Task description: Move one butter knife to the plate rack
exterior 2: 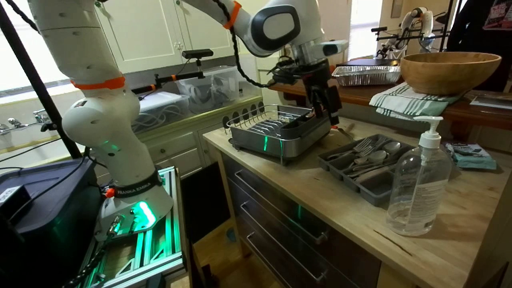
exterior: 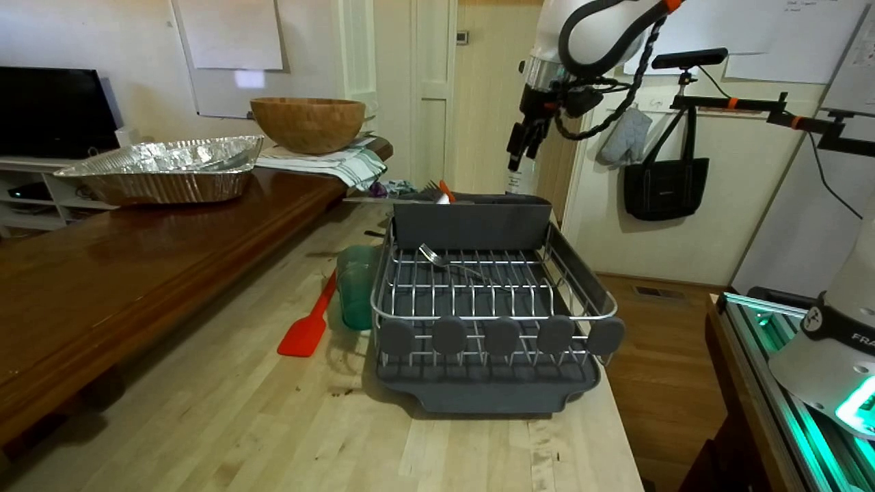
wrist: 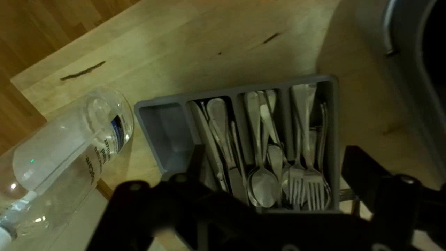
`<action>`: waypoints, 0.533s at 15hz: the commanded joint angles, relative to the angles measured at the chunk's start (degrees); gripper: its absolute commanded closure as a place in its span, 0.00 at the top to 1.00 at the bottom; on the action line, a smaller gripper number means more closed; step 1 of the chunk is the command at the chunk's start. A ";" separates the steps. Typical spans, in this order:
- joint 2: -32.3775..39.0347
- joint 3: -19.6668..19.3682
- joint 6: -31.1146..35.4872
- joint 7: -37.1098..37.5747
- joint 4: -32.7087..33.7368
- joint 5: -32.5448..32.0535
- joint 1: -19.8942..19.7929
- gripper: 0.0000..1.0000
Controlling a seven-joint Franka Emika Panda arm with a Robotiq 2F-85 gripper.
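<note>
- Your gripper [wrist: 275,152] hangs above the counter [wrist: 244,59] with its two black fingers [wrist: 366,174] spread wide; between them, in the wrist view, you look down on the grey cutlery tray [wrist: 169,125].
- As far as this dim view lets you tell, a butter knife [wrist: 221,120] lies along the tray's compartment between the spoons [wrist: 265,186] and the end compartment nearest the pump bottle [wrist: 83,150].
- Past the spoons, you have forks [wrist: 314,184] in the opposite end compartment.
- Your plate rack [exterior: 489,396] stands on the same counter, apart from the tray; in an exterior view you can see a lone fork [exterior: 432,255] lying aslant inside it.
- Beside the rack, you have a green tumbler [exterior: 355,287], and just past it a red spatula [exterior: 304,335] lying flat on the counter.
- In both exterior views you can make out a foil tray [exterior: 205,186] and a wooden bowl [exterior: 307,126] on the raised dark bar [exterior: 205,246], the bowl resting on a striped towel [exterior: 359,167].
</note>
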 commanded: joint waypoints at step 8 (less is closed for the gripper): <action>20.69 -0.97 -3.23 -3.30 20.86 -1.37 0.41 1.00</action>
